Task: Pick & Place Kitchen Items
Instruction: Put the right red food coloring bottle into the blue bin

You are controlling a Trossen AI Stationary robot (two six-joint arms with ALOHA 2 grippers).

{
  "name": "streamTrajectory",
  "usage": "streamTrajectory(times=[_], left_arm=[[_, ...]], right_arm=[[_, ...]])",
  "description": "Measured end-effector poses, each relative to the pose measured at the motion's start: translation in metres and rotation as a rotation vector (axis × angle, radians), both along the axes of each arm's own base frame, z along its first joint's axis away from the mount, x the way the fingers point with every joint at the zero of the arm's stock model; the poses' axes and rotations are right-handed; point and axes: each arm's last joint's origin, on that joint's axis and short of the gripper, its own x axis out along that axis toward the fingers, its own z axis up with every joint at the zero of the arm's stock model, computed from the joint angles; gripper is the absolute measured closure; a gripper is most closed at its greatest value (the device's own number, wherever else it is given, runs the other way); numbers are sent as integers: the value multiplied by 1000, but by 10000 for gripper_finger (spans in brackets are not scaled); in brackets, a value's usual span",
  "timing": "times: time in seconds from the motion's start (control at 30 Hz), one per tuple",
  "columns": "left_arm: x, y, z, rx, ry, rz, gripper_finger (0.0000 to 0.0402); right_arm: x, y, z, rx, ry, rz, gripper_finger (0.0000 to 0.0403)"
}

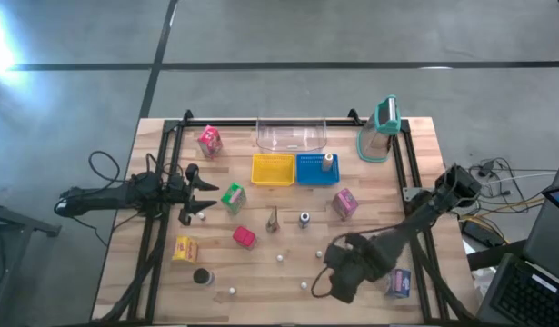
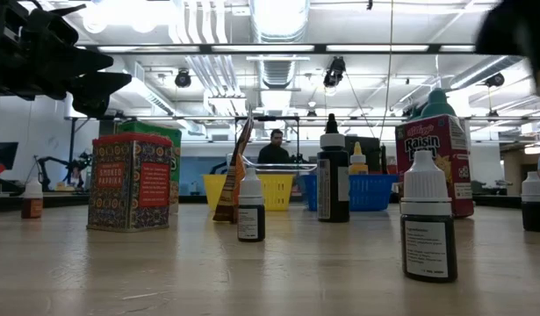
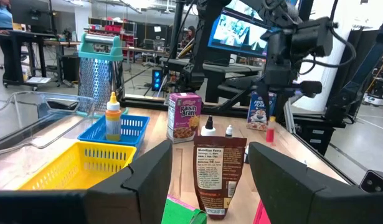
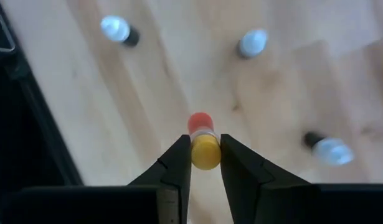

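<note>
Right gripper [image 4: 205, 163] grips yellow bottle [image 4: 205, 151] — droppers [image 4: 252, 42] nearby.

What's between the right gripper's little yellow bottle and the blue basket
The right gripper holds the yellow bottle. Toward the blue basket, a dropper bottle and purple carton stand near the path.

Wooden table [image 1: 124, 263] — scattered on it: pink carton [image 1: 209, 140], green carton [image 1: 233, 197], red carton [image 1: 244, 236], yellow carton [image 1: 184, 248], dark disc [image 1: 203, 276], small white-capped bottles [image 1: 304, 219]; yellow basket [image 1: 273, 169] beside blue basket [image 1: 314, 173] — touching.
</note>
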Motion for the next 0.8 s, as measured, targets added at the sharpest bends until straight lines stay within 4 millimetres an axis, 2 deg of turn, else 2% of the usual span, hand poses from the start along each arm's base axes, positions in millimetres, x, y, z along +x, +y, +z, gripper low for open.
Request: streamTrajectory(times=[0.3,0.43,0.57,0.8], left_arm=[[0,0,0,0,0,0,183],[0,0,0,0,0,0,183],[0,0,0,0,0,0,183],[0,0,0,3,0,0,183]], right_arm=[[30,-57,31,-107,41,49,327],[40,-86,44,-135,47,82,336],[44,-120,59,-148,8,67,342],[38,-184,82,-174,-57,-15,329]])
